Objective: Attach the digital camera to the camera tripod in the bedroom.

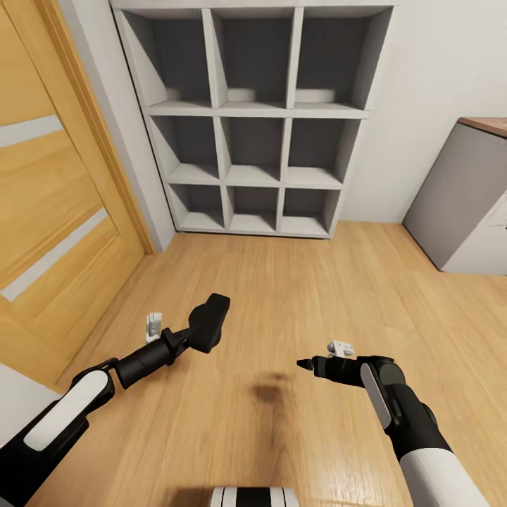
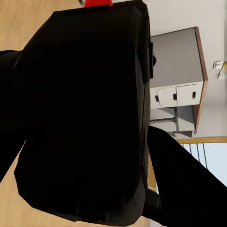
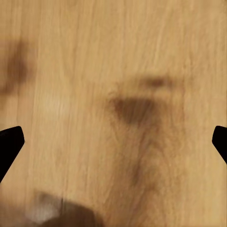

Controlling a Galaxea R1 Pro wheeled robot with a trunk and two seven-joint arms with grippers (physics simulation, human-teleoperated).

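Floor (image 1: 296,282) of light wood planks spreads across the lower frame of the head view. A wooden door (image 1: 49,211) runs down the left edge, and a grey cube shelf (image 1: 257,113) stands against the pale wall at top centre. A grey desk (image 1: 465,197) with a wood top sits at the right edge. At lower left, the left gripper (image 1: 204,325) is clamped on the digital camera (image 1: 210,320), whose red button (image 2: 97,2) shows in the left wrist view. At lower right, the right gripper (image 1: 305,365) hangs over bare planks, fingertips (image 3: 9,142) spread wide apart.
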